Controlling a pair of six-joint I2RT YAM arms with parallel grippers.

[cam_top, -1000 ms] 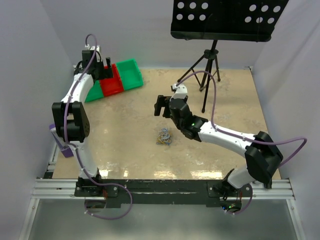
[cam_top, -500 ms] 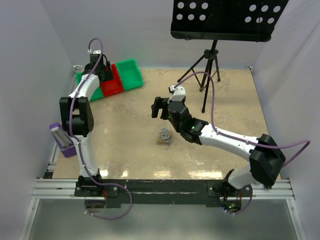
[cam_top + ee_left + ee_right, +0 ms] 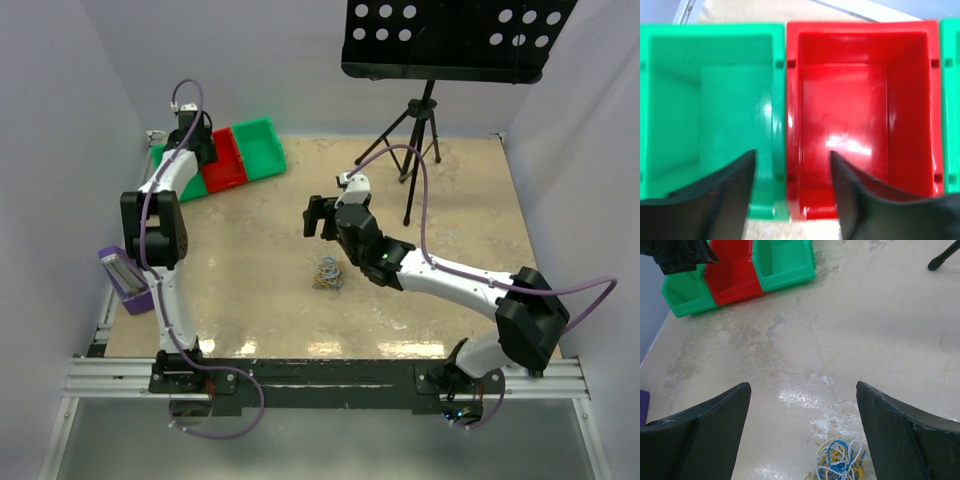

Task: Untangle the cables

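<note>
Bare bench (image 3: 250,250) on every side of the cables (image 3: 328,272), open approach. Above and just behind them hangs right gripper (image 3: 318,215), jaws wide apart. Far-left corner: bins (image 3: 262,150) under left gripper (image 3: 792,155), jaws apart. Far right: tripod (image 3: 418,135), well apart. Overhead at back: black perforated plate (image 3: 445,40).

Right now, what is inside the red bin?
Nothing visible: the red bin shows a bare, glossy floor and walls in the left wrist view. One finger of the left claw covers its near corner, so that small part cannot be checked.
</note>
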